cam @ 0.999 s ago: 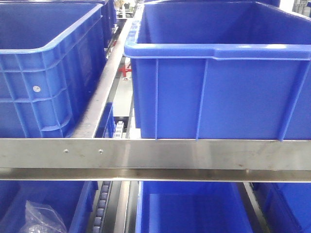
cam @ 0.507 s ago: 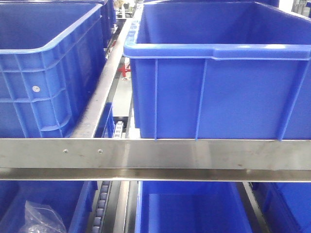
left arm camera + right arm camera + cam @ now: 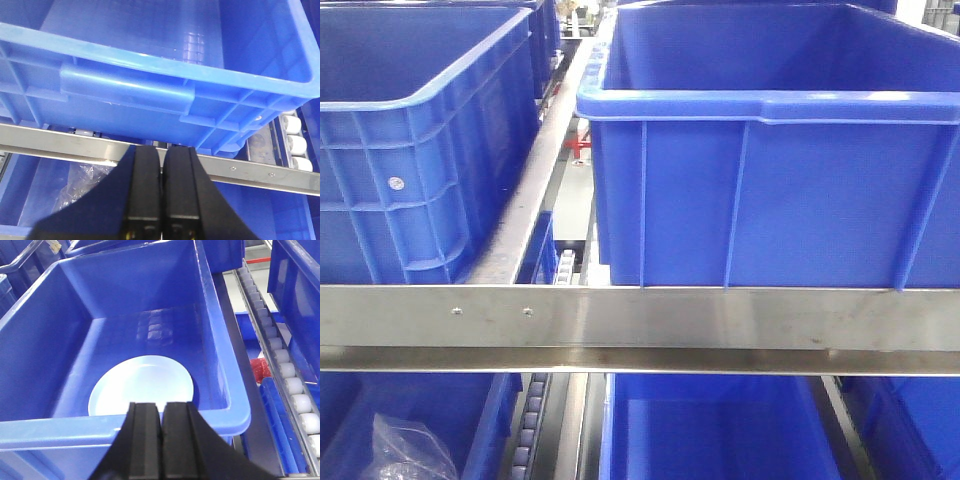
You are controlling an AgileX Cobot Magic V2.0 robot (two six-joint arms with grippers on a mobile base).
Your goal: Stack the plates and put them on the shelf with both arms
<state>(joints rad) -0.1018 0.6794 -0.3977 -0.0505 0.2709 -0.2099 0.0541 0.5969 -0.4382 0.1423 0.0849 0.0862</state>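
Front view: we are seeing two blue bins [image 3: 760,160] sitting on the upper shelf behind its steel front rail [image 3: 640,318], with more bins below; one at the lower left corner is holding a clear plastic bag [image 3: 405,450]. No plate and no hand is showing here.

Left wrist view: the left hand [image 3: 161,165] is hanging with its fingers pressed together, gripping nothing, just in front of the rail and below a bin [image 3: 150,75] whose interior is showing no contents. We are judging that a forward advance risks striking the rail or the bin's handle.

Right wrist view: the right hand [image 3: 161,415] is likewise pressed together and empty, hovering at the near wall of a deep bin [image 3: 220,365]. A pale plate [image 3: 142,387] is lying flat on its floor; we cannot tell whether it is one or two. We are judging that the steep walls and glossy rim make a slipped pickup likely.
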